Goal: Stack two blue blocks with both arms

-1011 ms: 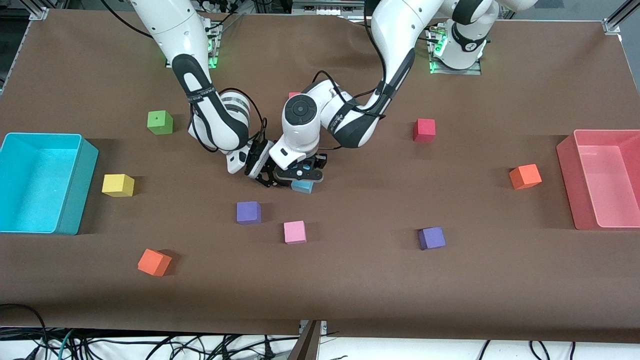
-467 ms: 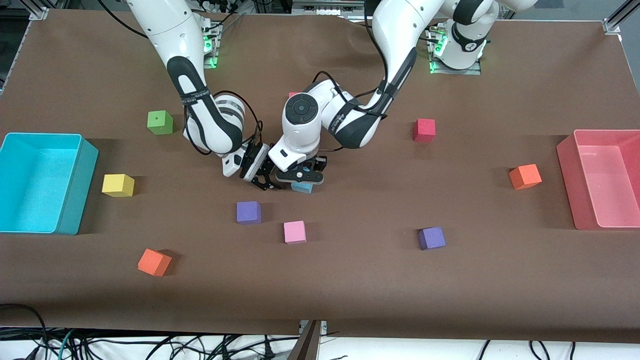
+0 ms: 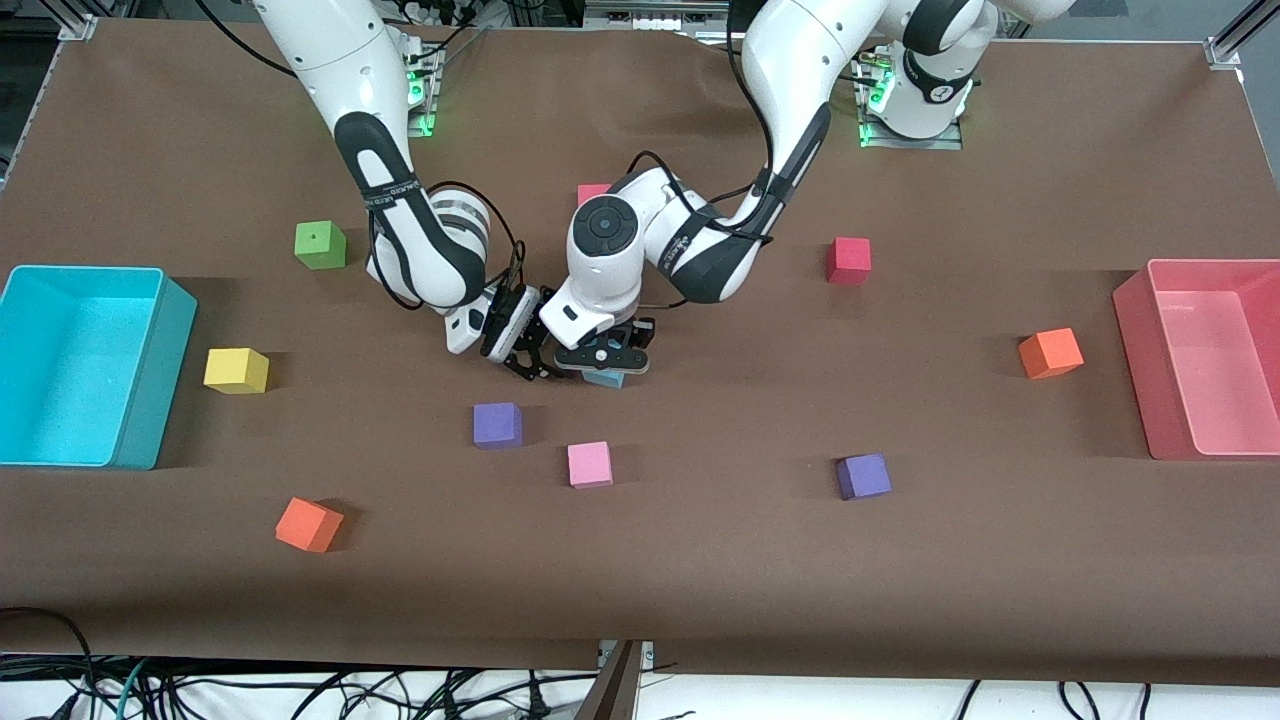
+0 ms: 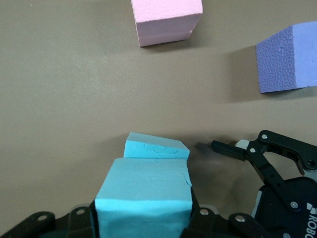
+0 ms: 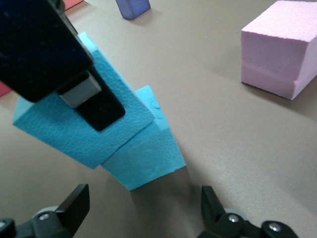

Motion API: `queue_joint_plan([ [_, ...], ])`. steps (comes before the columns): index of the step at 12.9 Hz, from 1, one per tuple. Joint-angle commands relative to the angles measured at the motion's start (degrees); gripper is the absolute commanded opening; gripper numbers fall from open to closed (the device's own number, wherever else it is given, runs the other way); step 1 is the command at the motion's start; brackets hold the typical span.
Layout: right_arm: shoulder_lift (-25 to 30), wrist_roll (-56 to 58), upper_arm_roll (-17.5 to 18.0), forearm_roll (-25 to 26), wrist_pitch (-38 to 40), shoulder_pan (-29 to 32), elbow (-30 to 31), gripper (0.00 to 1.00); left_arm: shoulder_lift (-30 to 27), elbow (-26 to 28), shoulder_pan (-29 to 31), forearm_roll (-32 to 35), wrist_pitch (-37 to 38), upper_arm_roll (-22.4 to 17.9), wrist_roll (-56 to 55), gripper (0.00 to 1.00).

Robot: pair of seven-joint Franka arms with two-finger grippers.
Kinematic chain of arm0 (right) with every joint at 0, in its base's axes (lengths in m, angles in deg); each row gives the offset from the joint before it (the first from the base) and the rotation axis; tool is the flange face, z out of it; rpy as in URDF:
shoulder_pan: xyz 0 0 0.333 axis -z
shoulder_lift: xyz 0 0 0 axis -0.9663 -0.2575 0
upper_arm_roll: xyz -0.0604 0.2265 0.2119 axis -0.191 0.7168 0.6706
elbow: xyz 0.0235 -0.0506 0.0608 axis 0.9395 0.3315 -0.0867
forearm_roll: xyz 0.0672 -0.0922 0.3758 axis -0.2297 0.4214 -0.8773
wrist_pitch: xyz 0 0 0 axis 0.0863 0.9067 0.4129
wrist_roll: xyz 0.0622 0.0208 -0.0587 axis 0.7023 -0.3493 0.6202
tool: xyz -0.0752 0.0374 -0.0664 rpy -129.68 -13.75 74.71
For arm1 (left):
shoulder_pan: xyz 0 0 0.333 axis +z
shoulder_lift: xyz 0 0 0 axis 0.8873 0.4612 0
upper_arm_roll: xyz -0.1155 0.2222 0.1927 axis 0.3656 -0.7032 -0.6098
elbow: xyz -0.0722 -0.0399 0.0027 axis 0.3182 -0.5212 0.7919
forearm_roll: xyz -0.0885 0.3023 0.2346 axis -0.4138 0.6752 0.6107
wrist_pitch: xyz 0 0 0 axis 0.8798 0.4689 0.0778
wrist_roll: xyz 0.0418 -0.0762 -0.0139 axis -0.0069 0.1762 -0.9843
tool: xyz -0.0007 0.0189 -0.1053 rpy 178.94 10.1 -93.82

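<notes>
Clamped in the left pincer (image 4: 143,218) is one blue block (image 4: 143,193), held on top of the second blue block (image 4: 156,148), which sits on the brown counter (image 3: 700,520) near its middle. Just beside the pair, toward the right arm's end, the right pincer (image 3: 528,362) hangs with its fingers (image 5: 74,206) spread apart and nothing between them. Nearer the front camera lie a purple cube (image 3: 497,424) and a pink cube (image 3: 589,464).

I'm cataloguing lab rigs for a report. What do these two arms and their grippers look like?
Both are glossy white jointed arms with black joint bands and thin black cables looping past the wrists. The left gripper and right gripper are black, two-fingered, with silver screws; the fingers carry pale grey pads. White lettering marks the black bands.
</notes>
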Motion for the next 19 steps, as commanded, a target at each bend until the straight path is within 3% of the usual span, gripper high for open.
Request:
queue_joint_plan([
  [1, -0.5, 0.8, -0.4, 0.6, 0.4, -0.5, -0.8, 1.00, 2.0, -1.8, -0.9, -0.3, -1.1, -1.5, 0.6, 0.95],
  [2, -0.5, 1.0, -0.4, 0.6, 0.4, -0.5, -0.8, 0.99, 2.0, -1.9, -1.4, 0.7, -1.1, -1.6, 0.6, 1.00],
  [7, 1.3, 0.7, -0.4, 0.7, 0.4, -0.4, 0.4, 1.00, 1.2, -2.1, -1.2, 0.8, -0.5, -2.5, 0.7, 1.00],
  [13, 13.9, -3.1, 0.0, 2.4, 0.4, 3.1, 14.2, 0.99, -4.3, -2.1, 0.5, 0.8, 7.1, -2.6, 0.9, 1.00],
  [15, 18.8, -12.6, 0.0, 7.9, 0.4, 3.5, 18.5, 0.99, -6.9, -1.7, 3.7, 0.1, 11.2, -1.6, 0.9, 1.00],
  [19, 25.4, -38.2, -0.1, 27.5, 6.6, 7.9, 20.8, 0.99, -12.7, -1.0, 9.1, -2.9, 16.9, 0.4, 0.9, 1.00],
])
